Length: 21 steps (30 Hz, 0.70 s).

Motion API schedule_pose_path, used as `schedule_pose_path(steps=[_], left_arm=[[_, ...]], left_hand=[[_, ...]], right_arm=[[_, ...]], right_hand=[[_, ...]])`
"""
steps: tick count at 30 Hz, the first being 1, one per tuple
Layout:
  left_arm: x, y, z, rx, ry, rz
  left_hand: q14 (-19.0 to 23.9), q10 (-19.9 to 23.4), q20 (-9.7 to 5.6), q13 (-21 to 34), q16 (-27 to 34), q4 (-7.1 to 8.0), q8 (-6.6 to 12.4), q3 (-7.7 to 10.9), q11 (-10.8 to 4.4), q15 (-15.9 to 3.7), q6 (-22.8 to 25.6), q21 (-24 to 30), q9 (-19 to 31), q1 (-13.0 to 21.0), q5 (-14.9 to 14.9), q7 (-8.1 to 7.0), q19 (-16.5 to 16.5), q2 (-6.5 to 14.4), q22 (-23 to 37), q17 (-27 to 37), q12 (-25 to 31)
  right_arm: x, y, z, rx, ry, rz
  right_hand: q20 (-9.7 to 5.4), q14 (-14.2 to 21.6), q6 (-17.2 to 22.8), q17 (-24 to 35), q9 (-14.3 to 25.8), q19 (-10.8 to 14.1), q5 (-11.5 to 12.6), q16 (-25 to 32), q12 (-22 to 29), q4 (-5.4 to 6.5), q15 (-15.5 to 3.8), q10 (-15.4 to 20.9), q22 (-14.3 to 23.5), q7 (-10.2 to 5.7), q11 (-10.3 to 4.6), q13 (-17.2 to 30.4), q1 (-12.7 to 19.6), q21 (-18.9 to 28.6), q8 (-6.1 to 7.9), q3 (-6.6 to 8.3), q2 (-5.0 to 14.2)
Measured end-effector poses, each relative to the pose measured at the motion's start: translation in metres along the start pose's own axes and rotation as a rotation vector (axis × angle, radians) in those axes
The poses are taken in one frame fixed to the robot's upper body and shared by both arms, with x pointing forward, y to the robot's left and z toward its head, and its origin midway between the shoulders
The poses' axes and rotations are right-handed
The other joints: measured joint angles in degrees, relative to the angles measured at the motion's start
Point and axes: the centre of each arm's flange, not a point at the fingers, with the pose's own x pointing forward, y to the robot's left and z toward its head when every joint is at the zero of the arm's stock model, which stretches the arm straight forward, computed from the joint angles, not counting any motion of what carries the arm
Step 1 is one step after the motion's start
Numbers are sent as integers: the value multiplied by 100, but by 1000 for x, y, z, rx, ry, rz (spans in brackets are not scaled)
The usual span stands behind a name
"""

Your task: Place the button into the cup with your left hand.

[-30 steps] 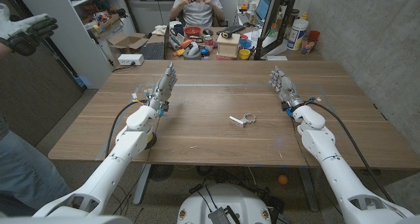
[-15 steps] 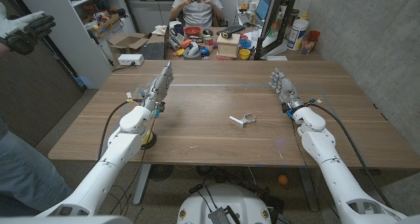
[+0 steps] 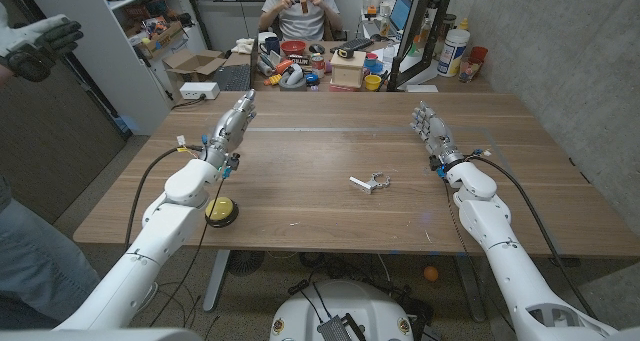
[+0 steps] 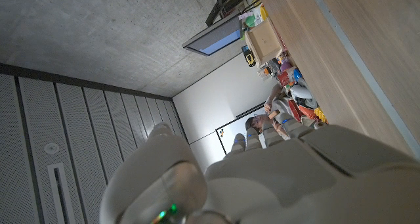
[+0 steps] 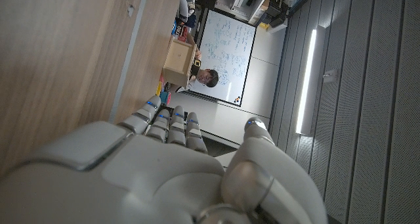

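Left hand (image 3: 232,127) raised over surface's (image 3: 330,221) left part, fingers straight and together, holding nothing. Right hand (image 3: 430,131) upright over right side, fingers extended, likewise released. Yellow button (image 3: 220,212) lying near front-left edge, beside left forearm, untouched. Small metal clip-like piece (image 3: 369,183) at centre, well apart from both hands. Person (image 3: 299,8) seated behind far edge among clutter.

A broad rectangular wooden table (image 3: 330,171) with a brown grain top carries a small silvery metal clip-like object (image 3: 369,182) near its middle. A round yellow button on a black base (image 3: 221,212) sits close to the table's near-left edge.
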Motion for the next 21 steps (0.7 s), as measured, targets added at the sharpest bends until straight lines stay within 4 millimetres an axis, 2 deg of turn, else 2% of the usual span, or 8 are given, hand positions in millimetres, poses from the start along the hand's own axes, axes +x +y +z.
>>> schedule_pose_path(steps=[11, 16, 21], left_arm=[[-20, 18, 34, 140, -18, -13], [-30, 24, 45, 193, -24, -16], [-41, 27, 56, 246, -31, -26]], left_hand=[[111, 72, 89, 0, 45, -142, 44, 143, -71, -111, 21, 61, 29, 327, -24, -103, 90, 120, 0, 0, 47], [141, 103, 91, -1, 44, -178, 44, 178, -102, -86, 37, 61, 29, 433, -29, -119, 92, 162, 8, 0, 48], [216, 175, 121, -1, 44, -275, 44, 225, -174, -114, 77, 61, 28, 554, -56, -159, 122, 179, 27, 0, 48]], right_arm=[[-1, 1, 3, -7, -9, -8], [-1, 1, 4, -11, -10, -9], [-1, 3, 4, -16, -12, -8]], right_hand=[[0, 22, 31, 0, 0, -1, -1, 0, -23, 0, -22, 0, 0, 32, 0, 0, 0, 0, 1, 0, 0], [0, 21, 31, 0, 0, -1, -1, 0, -23, 0, -22, 0, 0, 32, 0, 0, 0, 0, 1, 0, 0], [0, 21, 31, 0, -1, -1, -1, 0, -23, 0, -21, 0, 0, 32, 0, 0, 0, 0, 1, 0, 0]])
